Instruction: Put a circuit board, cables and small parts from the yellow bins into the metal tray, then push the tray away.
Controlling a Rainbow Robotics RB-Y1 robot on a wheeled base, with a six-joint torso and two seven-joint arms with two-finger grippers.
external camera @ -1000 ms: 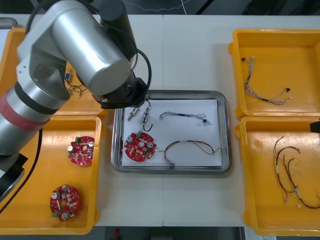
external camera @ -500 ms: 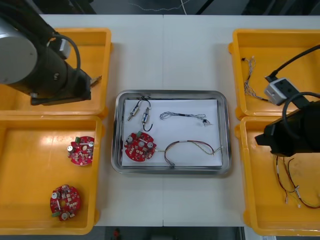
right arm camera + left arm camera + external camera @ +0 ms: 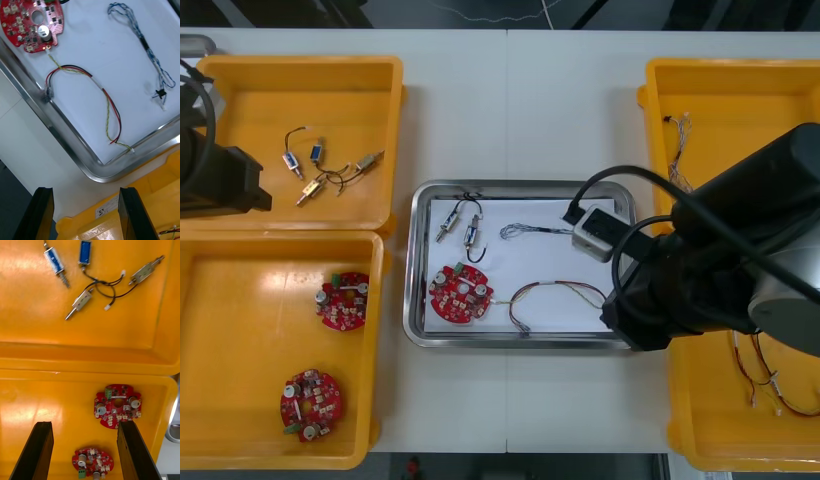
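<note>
The metal tray (image 3: 412, 262) at the table's middle holds a red circuit board (image 3: 460, 295), two small metal parts (image 3: 458, 226), a blue and white cable (image 3: 542, 232) and a red and yellow cable (image 3: 565, 294). My right arm (image 3: 710, 265) reaches over the tray's right edge. My right gripper (image 3: 85, 217) is open, hanging above the table by the tray's rim (image 3: 67, 138); the red and yellow cable (image 3: 90, 93) lies beyond its fingers. My left gripper (image 3: 85, 453) is open over the left far bin, by its near edge, with circuit boards (image 3: 117, 405) in the near bin.
Several small metal parts (image 3: 330, 165) lie in the left far bin (image 3: 240, 75). Two circuit boards (image 3: 343, 300) sit in the left near bin (image 3: 240, 400). The right far bin (image 3: 770, 80) holds a cable (image 3: 705, 180); the right near bin (image 3: 710, 430) holds more cables (image 3: 765, 375).
My left arm has pulled back from the tray to the table's left edge. My right arm has swung in from the right and now covers the tray's right edge.
</note>
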